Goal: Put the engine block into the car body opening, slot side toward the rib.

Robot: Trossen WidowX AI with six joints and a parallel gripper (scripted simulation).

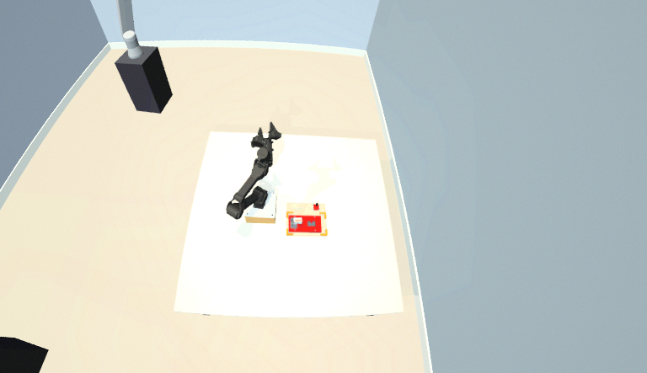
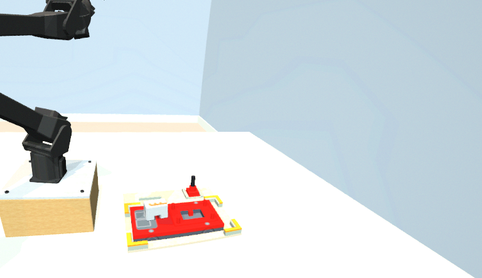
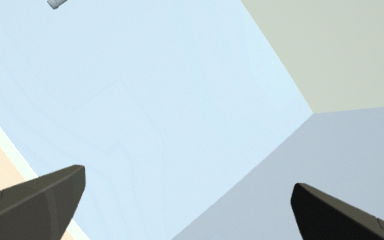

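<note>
The engine block [image 1: 297, 220] [image 2: 155, 207], light grey with orange marks on top, stands upright on the red car body [image 1: 305, 230] [image 2: 174, 229], over its left part. It rises well above the surface, and its notch is at the bottom. The opening [image 1: 311, 223] [image 2: 196, 215] with a small red rib [image 2: 191, 212] is uncovered to its right. My gripper [image 1: 265, 125] [image 3: 191, 185] is open and empty, high up and far from the block beyond the table's back edge. Part of its fingers shows at the top edge of the exterior view.
The car body lies on a pale board [image 2: 184, 239] between yellow corner brackets [image 1: 324, 231] [image 2: 232, 229]. A red piece with a black stick [image 1: 316, 206] [image 2: 192, 191] stands at the board's back. My arm's wooden base [image 1: 260, 219] [image 2: 49, 216] is left of it.
</note>
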